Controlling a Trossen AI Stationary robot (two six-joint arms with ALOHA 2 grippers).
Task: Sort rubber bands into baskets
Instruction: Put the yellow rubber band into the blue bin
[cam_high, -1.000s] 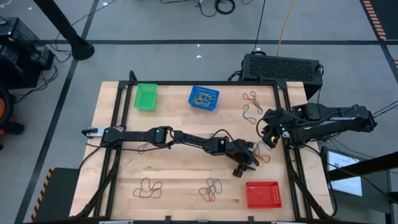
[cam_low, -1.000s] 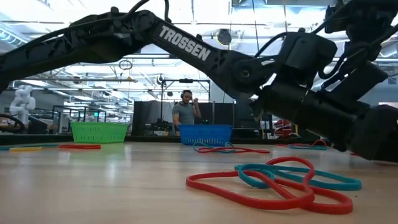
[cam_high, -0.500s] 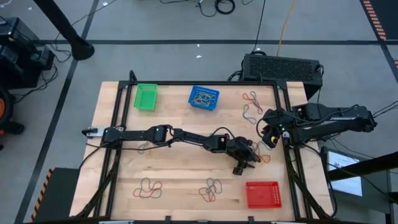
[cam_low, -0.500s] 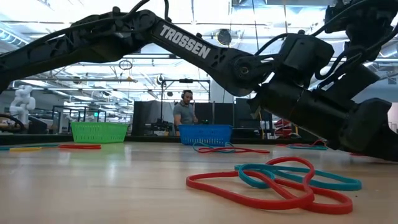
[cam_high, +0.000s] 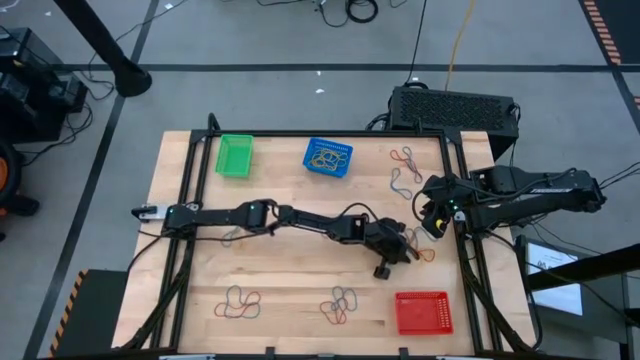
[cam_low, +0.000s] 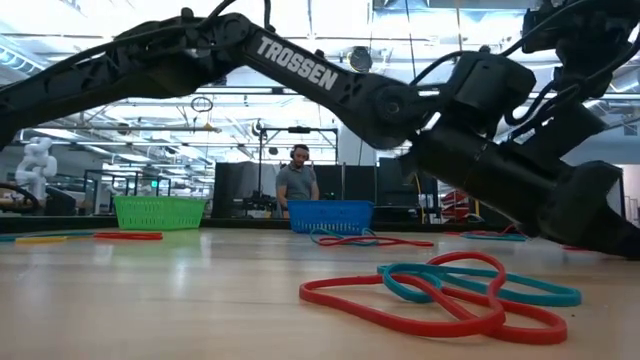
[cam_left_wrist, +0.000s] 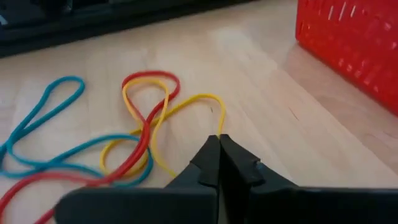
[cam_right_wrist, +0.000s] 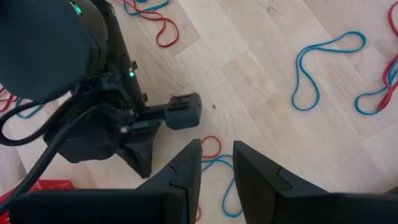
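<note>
Yellow thin rubber band (cam_left_wrist: 186, 106) is the loop at which the left gripper (cam_left_wrist: 219, 144) is aimed, in a small tangle with a red thin rubber band (cam_left_wrist: 146, 121) and a blue thin rubber band (cam_left_wrist: 37, 118) on the pale wooden table (cam_high: 290, 275), right of the middle and just beyond the red rectangular plastic mesh basket (cam_high: 422, 312), which sits at the near right. In the left wrist view the two dark fingers are pressed together, their tips down at the yellow loop; whether a strand is pinched between them cannot be told. The step in hand is judged to be the picking of one band from this tangle. The next move is judged to need a straight lift, so that it can be seen whether only one band comes up, and then a carry to the matching basket; the blue rectangular plastic mesh basket (cam_high: 328, 156), already with bands inside, and the green rectangular plastic mesh basket (cam_high: 235, 156) are at the far edge. The right gripper (cam_high: 430, 215) is held at the right side near the tangle, its fingers slightly apart. Compared with one second ago, the left gripper has stayed almost in place and its fingers have closed, while the right arm is unchanged.
</note>
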